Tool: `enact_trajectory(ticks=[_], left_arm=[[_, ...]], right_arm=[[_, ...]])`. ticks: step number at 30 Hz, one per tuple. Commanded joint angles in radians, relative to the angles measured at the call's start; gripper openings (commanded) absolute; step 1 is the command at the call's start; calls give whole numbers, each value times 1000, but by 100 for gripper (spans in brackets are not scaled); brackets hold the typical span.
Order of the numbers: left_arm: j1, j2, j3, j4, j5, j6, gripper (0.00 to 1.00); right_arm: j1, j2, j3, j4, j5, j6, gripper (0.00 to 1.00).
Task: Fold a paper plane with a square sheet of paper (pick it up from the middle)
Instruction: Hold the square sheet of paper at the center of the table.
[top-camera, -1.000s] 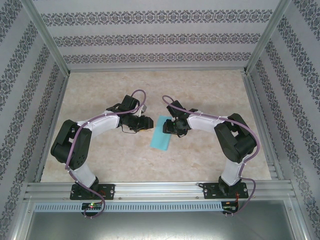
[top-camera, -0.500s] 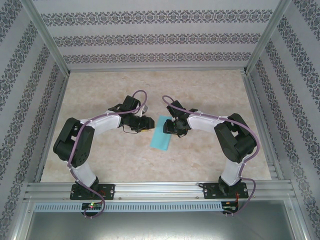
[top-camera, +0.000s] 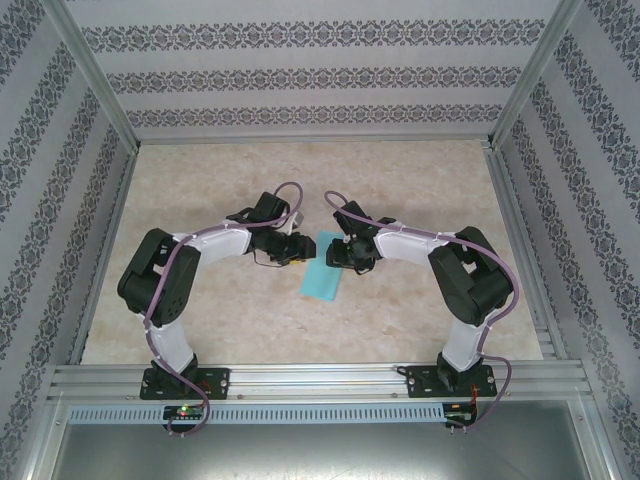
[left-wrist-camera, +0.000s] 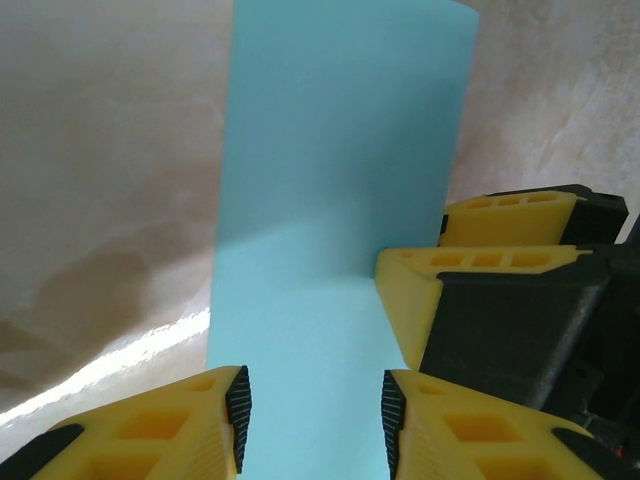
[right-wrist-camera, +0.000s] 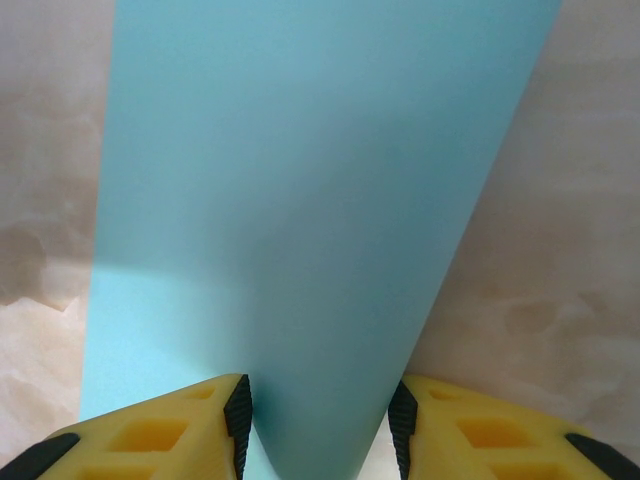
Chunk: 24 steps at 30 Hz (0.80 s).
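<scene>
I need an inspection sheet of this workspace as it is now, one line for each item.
Surface: marbled beige table.
Job's things: turquoise paper, folded into a narrow rectangle, lying at centre.
Clutter: nothing seen.
End effectors: left end effector and right end effector both over the paper, jaws apart.
Cables: purple cables run along both arms, off the paper.
Surroundings: patterned walls, aluminium frame.
</scene>
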Motion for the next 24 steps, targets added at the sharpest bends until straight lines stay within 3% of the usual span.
enact_trajectory(ticks=[1, 14, 20, 24], left_arm=[[-19, 32, 34, 45, 20, -19, 41], [-42, 103, 61, 86, 34, -38, 35], [-41, 123, 52, 71, 22, -21, 20], [-41, 136, 53, 46, 3, -1, 18]], right_arm=[[6, 38, -7, -6, 18, 3, 44], [6, 38, -12, 16, 11, 15, 44], [6, 40, -13, 21, 5, 18, 44], [6, 38, -12, 21, 7, 17, 44]])
